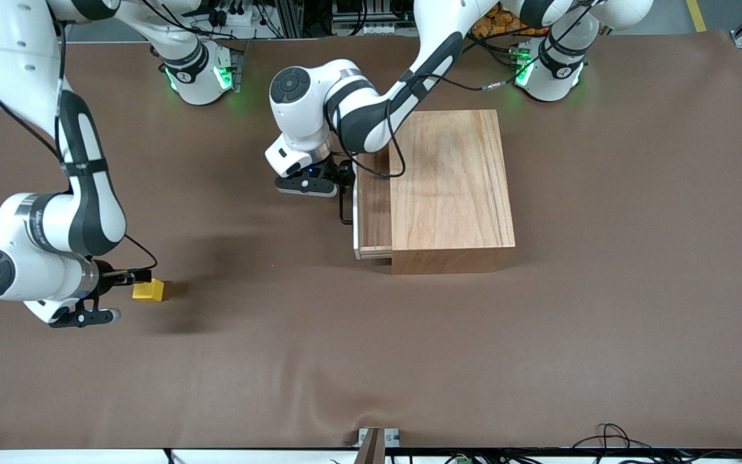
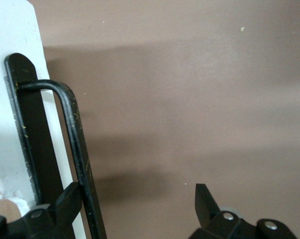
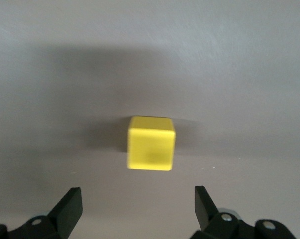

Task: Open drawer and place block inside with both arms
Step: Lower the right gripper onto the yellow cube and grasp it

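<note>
Partly open light-wood drawer (image 1: pixel 374 203); yellow block (image 1: pixel 149 290) on table toward right arm's end.

1. We see a robotics lab: two white arms (image 1: pixel 55 212) on green-lit bases (image 1: pixel 200 77).
2. At twelve o'clock, aluminium framing (image 1: pixel 294 16); brown table cover (image 1: pixel 603 322), loose cables (image 1: pixel 609 438) at five o'clock.

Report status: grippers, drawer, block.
Left gripper open at the drawer handle, drawer part-open. Right gripper open, just short of the block on the table. Nothing in the way.
</note>
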`<state>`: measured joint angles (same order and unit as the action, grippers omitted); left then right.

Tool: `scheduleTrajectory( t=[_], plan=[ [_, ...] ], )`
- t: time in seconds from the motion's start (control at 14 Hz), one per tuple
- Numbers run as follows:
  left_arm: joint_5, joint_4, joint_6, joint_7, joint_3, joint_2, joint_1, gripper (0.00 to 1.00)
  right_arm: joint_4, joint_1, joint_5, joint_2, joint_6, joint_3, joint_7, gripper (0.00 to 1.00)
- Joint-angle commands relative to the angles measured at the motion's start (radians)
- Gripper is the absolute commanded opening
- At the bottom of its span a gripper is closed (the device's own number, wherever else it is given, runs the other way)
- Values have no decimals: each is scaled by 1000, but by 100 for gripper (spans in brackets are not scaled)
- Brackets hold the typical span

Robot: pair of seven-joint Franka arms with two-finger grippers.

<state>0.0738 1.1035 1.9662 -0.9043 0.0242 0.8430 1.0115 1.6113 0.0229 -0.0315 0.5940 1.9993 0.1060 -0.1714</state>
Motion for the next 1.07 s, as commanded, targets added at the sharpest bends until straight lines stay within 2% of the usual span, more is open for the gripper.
scheduleTrajectory(
  t=[0.0, 0.43, 0.64, 0.85, 1.0],
  plan=[
    [-19, -22, 43, -5, -3, 15, 16, 100, 77, -14, 5, -20, 36, -11, -13, 100],
    [-23, -22, 86, -4, 10, 27, 19, 100, 130, -17, -53, -25, 61, -12, -33, 100],
    [-23, -22, 91, -4, 13, 33, 19, 100, 189, -20, -53, -23, 171, -12, -103, 100],
    [-23, -24, 42, -8, 19, 4, 18, 100, 206, -15, -53, -26, 185, -12, -105, 100],
    [-25, -22, -5, -8, 13, -56, 7, 100, 226, -14, -53, -26, 187, -12, -105, 100]
  ],
)
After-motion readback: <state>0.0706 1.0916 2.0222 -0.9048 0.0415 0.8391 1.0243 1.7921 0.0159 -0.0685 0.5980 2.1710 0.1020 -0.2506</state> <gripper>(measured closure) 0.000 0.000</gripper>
